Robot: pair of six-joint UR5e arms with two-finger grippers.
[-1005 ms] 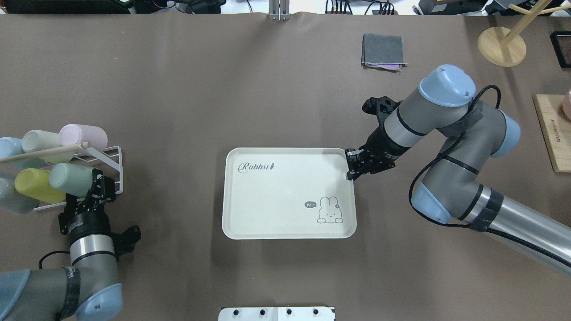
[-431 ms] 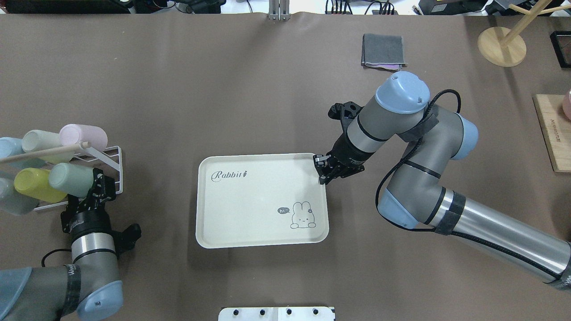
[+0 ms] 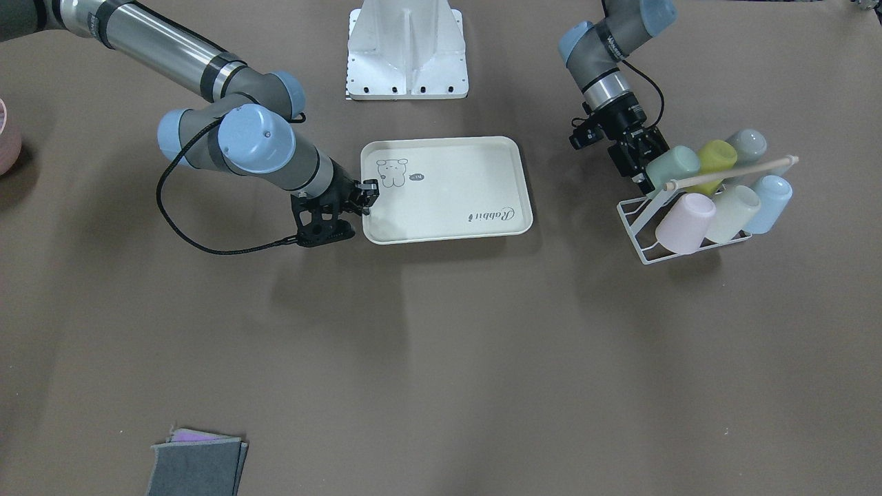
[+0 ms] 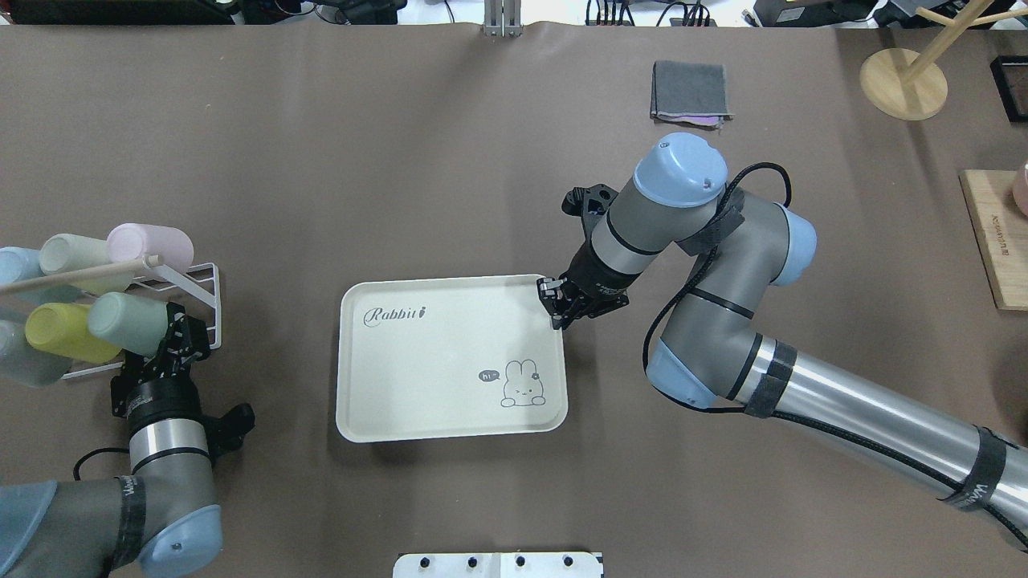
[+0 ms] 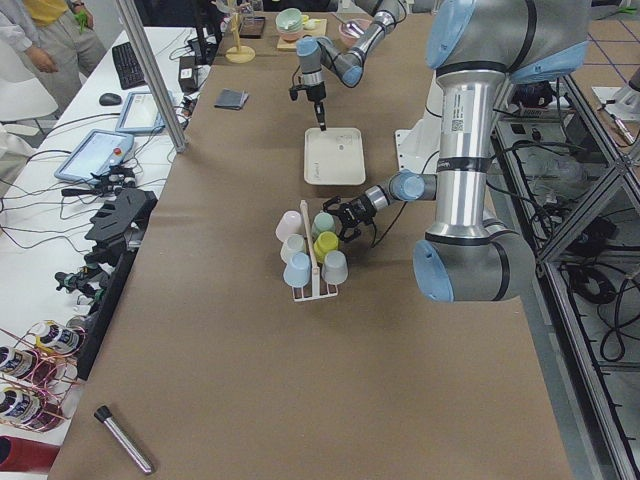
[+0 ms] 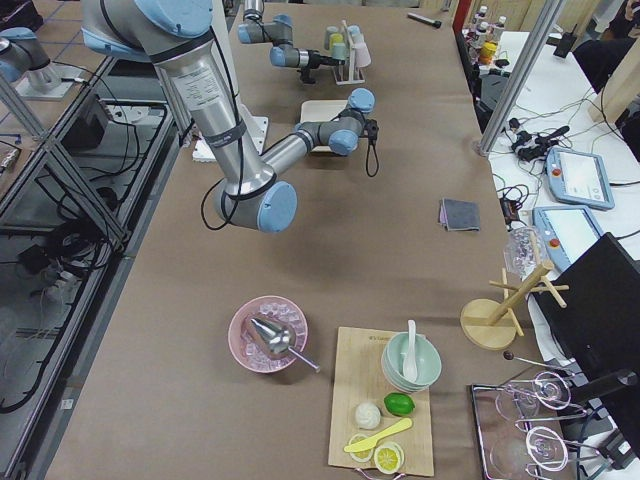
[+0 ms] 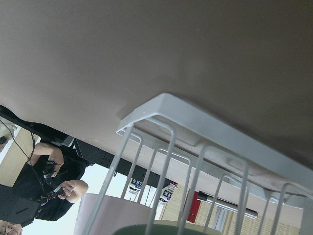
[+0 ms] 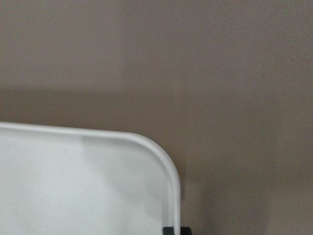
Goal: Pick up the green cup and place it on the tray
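Note:
The green cup [image 4: 124, 323] lies on its side on a white wire rack [image 4: 205, 277] at the table's left, among other pastel cups. It also shows in the front view [image 3: 672, 167]. My left gripper [image 4: 178, 337] is at the cup's mouth end; I cannot tell whether its jaws are closed on the rim. The left wrist view shows rack wires [image 7: 195, 122] and a sliver of the green cup [image 7: 161, 229]. The cream tray [image 4: 434, 361] is held just above mid-table. My right gripper [image 4: 554, 309] is shut on the tray's far right rim; that corner [image 8: 73, 186] shows in the right wrist view.
On the rack are also a yellow-green cup [image 4: 64, 333], a pink cup [image 4: 152, 245], a cream cup [image 4: 76, 253] and a light blue cup [image 4: 16, 265]. A grey cloth [image 4: 691, 90], a wooden stand [image 4: 903, 80] and a wooden board [image 4: 996, 241] lie far right.
My right gripper has carried the tray leftward and lower above the table, toward the rack. My left gripper has stayed at the green cup, shifting only slightly.

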